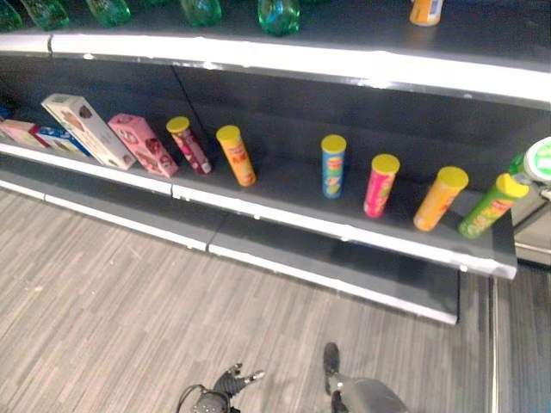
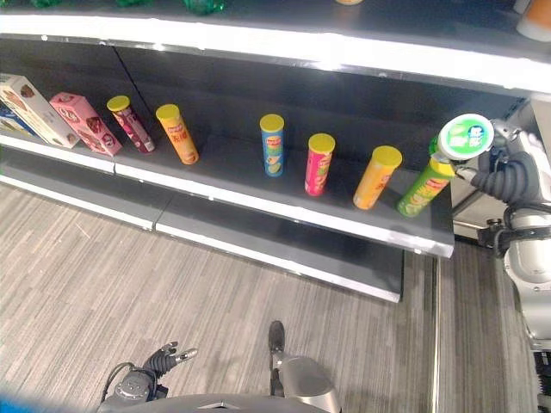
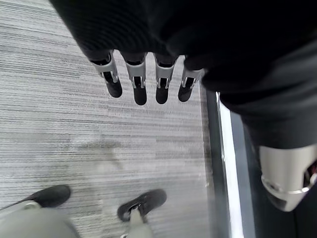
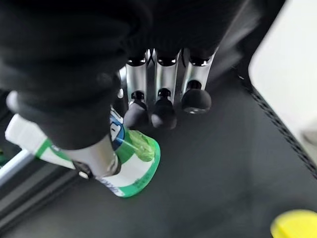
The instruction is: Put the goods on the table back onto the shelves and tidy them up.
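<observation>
Nearest, at the bottom of the left eye view, the left hand (image 1: 234,379) hung idle over the grey floor (image 1: 103,301), fingers straight and holding nothing. Farther off, on the dark shelf (image 2: 379,234) across mid-frame, a row of yellow-lidded tubes ended at the right with a green tube (image 2: 424,188). At the right edge of the right eye view, the right hand (image 2: 506,176) gripped a green-and-white can (image 2: 466,137), fingers and thumb wrapped round it, just above that green tube. The likely risk was the can clipping the leaning green tube on the way down and toppling it, since the free spot beside it looked narrow.
</observation>
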